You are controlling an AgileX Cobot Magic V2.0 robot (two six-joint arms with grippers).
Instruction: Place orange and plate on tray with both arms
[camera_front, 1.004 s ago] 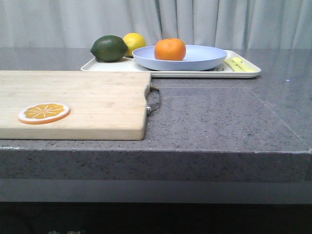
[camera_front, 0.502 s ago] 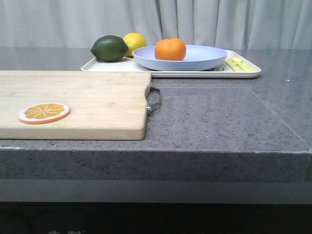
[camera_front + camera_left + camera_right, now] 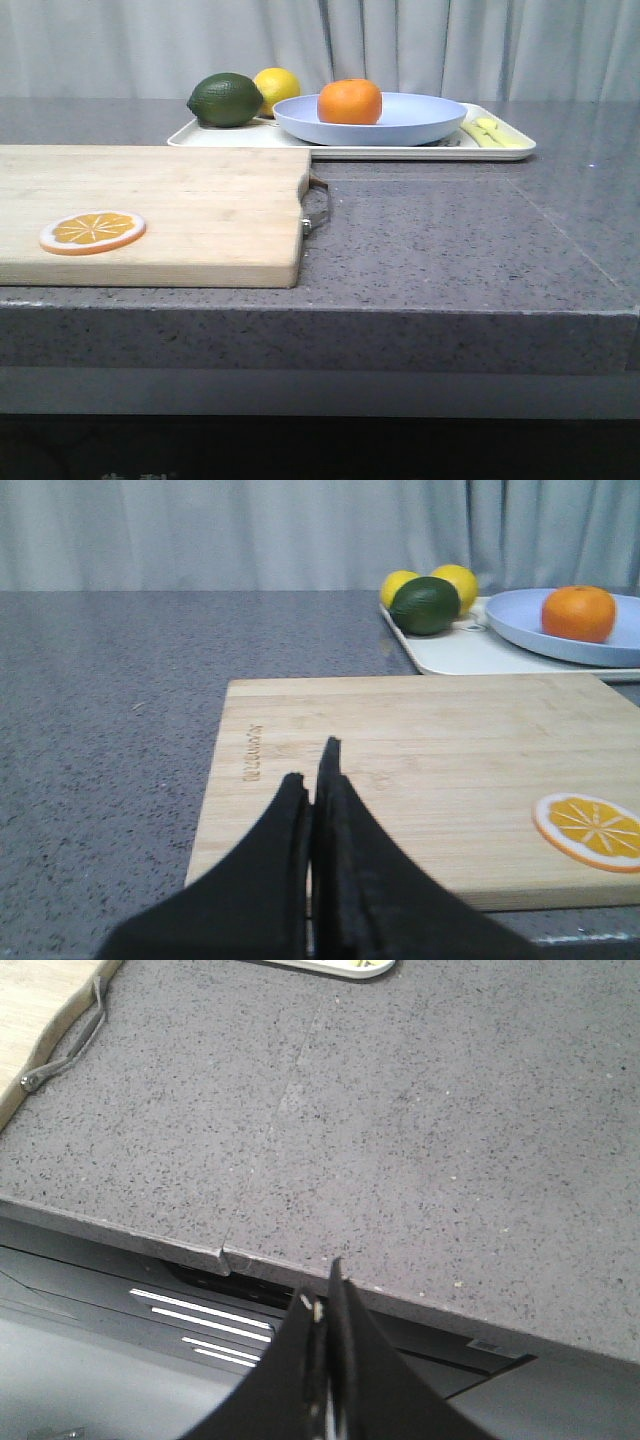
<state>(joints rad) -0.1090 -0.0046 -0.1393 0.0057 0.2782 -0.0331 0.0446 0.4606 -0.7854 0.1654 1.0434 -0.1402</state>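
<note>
The tray (image 3: pixel 400 151) lies at the far side of the countertop (image 3: pixel 450 240), long axis running left to right. The plate (image 3: pixel 420 118) rests flat on the tray, and the orange (image 3: pixel 349 101) sits upright in the plate, left of its centre. The left gripper (image 3: pixel 318 770) is clenched and empty over the near cutting board (image 3: pixel 420 770). The right gripper (image 3: pixel 325 1295) is clenched and empty above the countertop's near edge.

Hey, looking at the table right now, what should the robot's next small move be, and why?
Probably none beyond keeping both arms back. The orange sits on the plate, the plate rests on the tray, and the left tool and right tool are shut, empty and near the table's front edge.
</note>
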